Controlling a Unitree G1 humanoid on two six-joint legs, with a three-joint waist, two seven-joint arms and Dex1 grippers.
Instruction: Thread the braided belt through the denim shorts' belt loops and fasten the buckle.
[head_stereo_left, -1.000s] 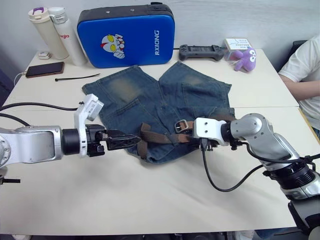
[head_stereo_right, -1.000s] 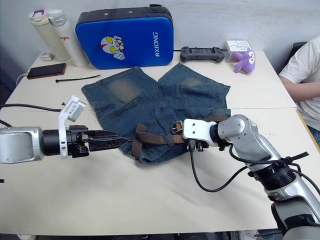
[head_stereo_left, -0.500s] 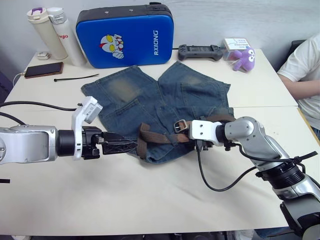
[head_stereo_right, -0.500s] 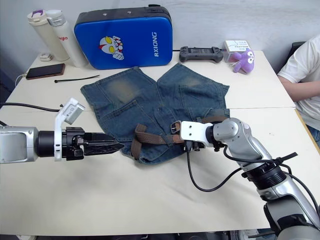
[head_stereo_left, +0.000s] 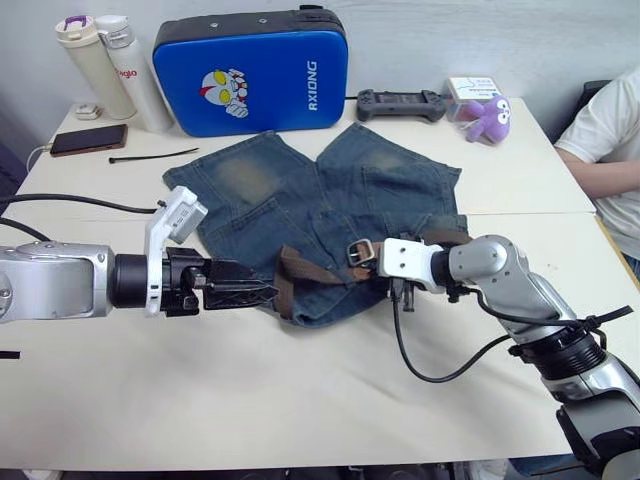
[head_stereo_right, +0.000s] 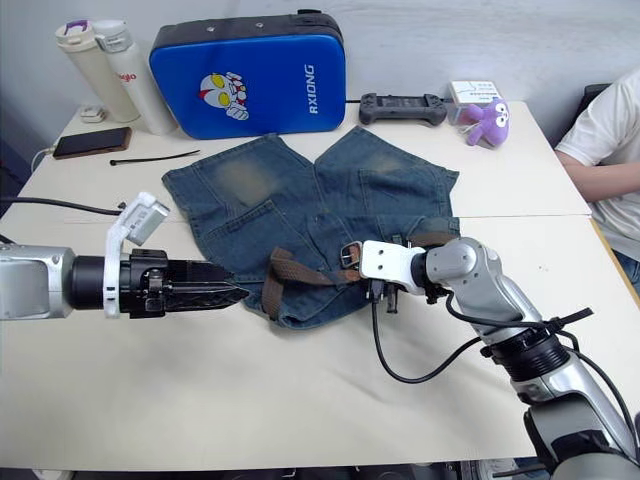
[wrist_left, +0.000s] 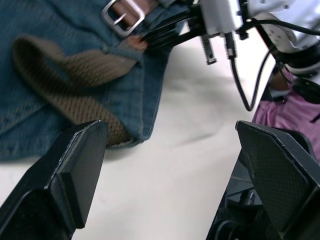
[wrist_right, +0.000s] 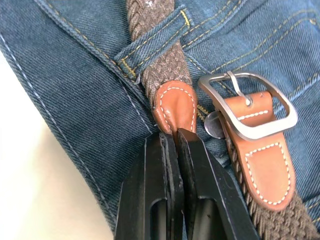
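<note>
Cream surface (head_stereo_left: 300, 390) carries the denim shorts (head_stereo_left: 320, 210) at its middle, waistband toward the near edge. Nearest, the left end effector (wrist_left: 165, 165) hovers with its fingers spread wide, just beside the waistband's left end, where the braided belt (head_stereo_left: 300, 275) bulges out in a loop. The right end effector (wrist_right: 172, 142) has its fingers pressed together, pinching the belt's leather tip just past one of the belt loops (wrist_right: 155, 37), with the buckle (wrist_right: 247, 105) lying just beside it, unfastened. Toward the far edge stand a blue case (head_stereo_left: 250, 70) and two bottles (head_stereo_left: 110, 65).
</note>
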